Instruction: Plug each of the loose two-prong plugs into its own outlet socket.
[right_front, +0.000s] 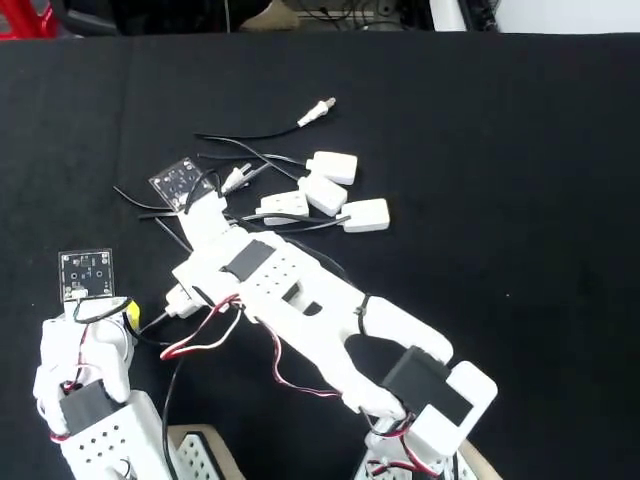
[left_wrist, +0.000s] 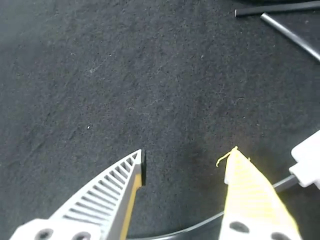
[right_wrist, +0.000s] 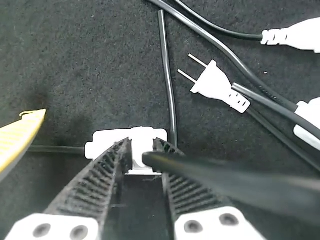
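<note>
The black bench (right_front: 520, 200) is offering wide bare room across the right half of the high view, and more along the left side above the left arm. The clutter is sitting at centre-top, where a cluster of white outlet sockets (right_front: 322, 193) is lying among black cables (right_front: 240, 135), just beyond the right arm's outstretched wrist. A far plug (right_front: 316, 111) is lying alone above them, well apart from the bench's top edge.

The right pincer (right_wrist: 142, 145) is gripping a held plug (right_wrist: 125, 136). Its dark jaws are pressing on the white body from both sides, and a black cable is crossing in front of them. The body is upright against an outlet socket with its cord coming toward the camera, and its prongs are hidden. A loose plug (right_wrist: 212, 82) is lying flat nearby, white, with both thin prongs showing clearly and a ribbed collar where its cord begins.

The left pincer (left_wrist: 187, 151) is hovering with its jaws spread wide over bare cloth at the lower left, grasping nothing. Its yellow finger (left_wrist: 250, 190) is sitting near the held plug.
</note>
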